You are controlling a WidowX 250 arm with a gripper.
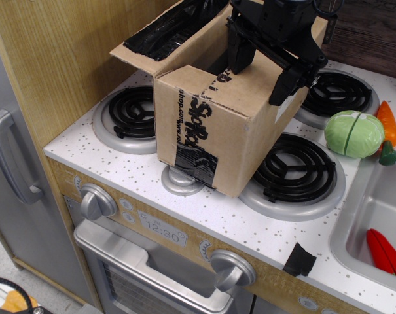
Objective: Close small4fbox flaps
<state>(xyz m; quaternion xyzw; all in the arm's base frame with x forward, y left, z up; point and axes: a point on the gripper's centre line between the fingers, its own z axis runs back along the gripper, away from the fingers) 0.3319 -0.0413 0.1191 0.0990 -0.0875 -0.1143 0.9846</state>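
A toy kitchen stove top, a white speckled countertop (204,209) with black coil burners, seen from above and in front. At far left stands a tall wood-grain panel (60,59). Just right of it, a long brown cardboard flap lined with shiny black tape (168,29) stands open, tilted outward to the left. It belongs to the brown corrugated cardboard box with black "Shop" lettering and a black tape strip on its side (204,140), which sits in the middle of the stove top, between the burners and partly over them.

Above the box's right half, the black end effector (266,59) presses down on the right-hand flap (250,82), which lies roughly flat over the opening. Its two fingers are spread apart, one over the top and one past the box's right edge, gripping nothing.

Further right lie a green toy cabbage (353,133), an orange toy carrot (387,124) and a grey sink (361,222).

As a judgement: one flap is nearly closed; the left long flap remains open. The short flaps are hidden, so their state is unclear.
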